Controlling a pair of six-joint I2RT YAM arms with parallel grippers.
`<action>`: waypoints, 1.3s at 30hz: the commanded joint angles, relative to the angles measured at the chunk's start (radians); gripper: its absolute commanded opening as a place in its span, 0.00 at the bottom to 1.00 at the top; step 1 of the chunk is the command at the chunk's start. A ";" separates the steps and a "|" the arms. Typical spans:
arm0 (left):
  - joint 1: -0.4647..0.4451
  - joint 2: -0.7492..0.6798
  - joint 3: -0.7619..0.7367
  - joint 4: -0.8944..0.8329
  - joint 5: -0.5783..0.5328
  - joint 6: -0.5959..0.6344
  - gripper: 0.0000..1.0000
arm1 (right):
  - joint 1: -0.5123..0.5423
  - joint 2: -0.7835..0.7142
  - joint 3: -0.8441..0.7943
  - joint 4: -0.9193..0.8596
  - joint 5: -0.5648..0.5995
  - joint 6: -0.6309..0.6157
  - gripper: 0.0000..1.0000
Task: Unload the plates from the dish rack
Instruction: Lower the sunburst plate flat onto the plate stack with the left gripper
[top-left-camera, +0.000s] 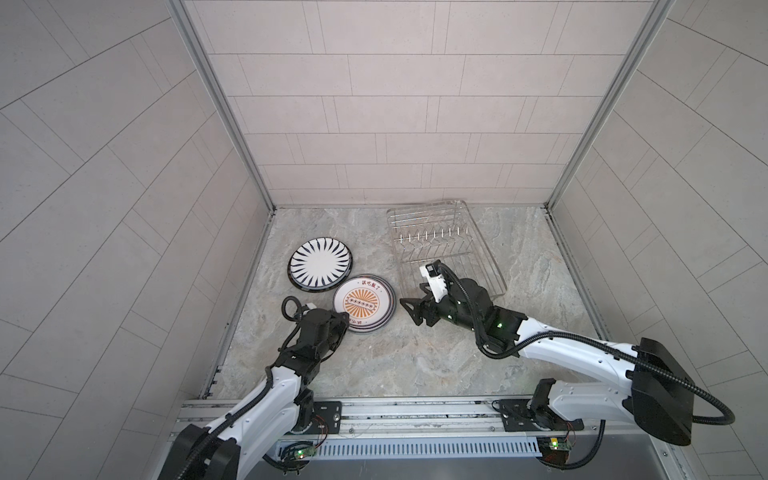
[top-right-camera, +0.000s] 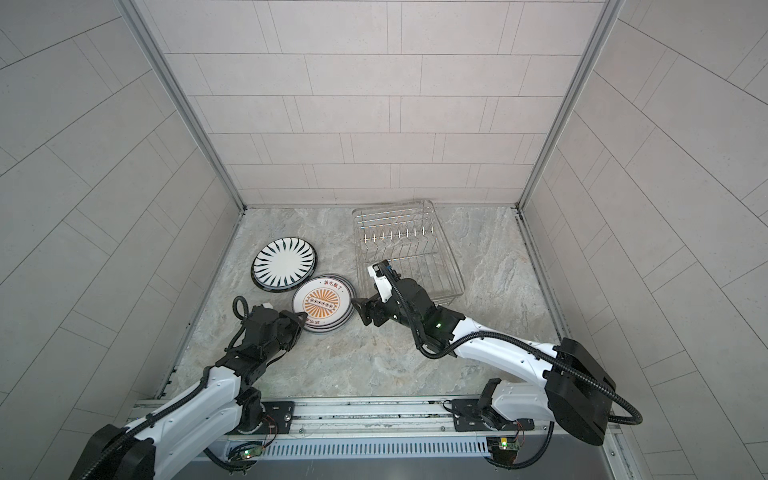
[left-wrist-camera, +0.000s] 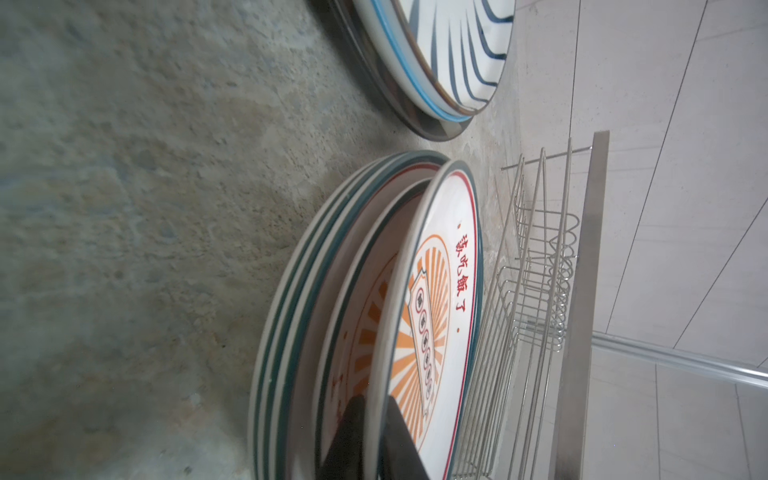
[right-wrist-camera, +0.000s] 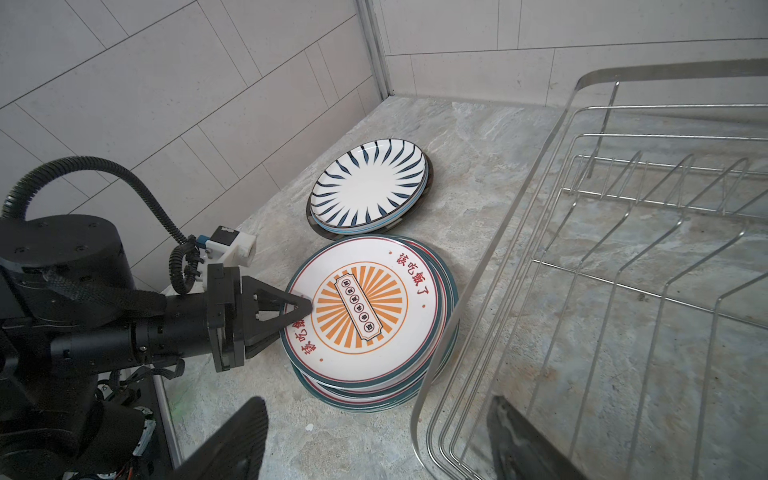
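The dish rack stands empty at the back right of the grey marbled tabletop, its row of upright prongs bare. All the plates lie to its left in two low stacks, just beside each other. The farther stack is topped by the black radial-striped plate. The nearer one is topped by the sunburst plate with red characters around its centre. The left gripper reaches in at the near edge of this nearer stack. Its jaws stand narrow and pinch the rim of the sunburst plate, one finger above and one below (that end sits raised off the plates beneath). The right gripper hovers at the rack's near left corner. Its jaws are spread wide and hold nothing, and the rack's rim runs between them.
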 joint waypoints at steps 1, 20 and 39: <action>-0.002 -0.011 0.043 -0.034 -0.034 0.004 0.21 | 0.005 -0.018 -0.009 0.010 0.022 -0.003 0.85; -0.042 -0.091 0.032 -0.090 -0.158 0.029 0.34 | 0.005 -0.012 -0.007 0.011 0.042 0.006 0.85; -0.042 -0.102 0.049 -0.123 -0.223 0.058 0.44 | 0.005 -0.013 -0.001 -0.001 0.054 0.007 0.84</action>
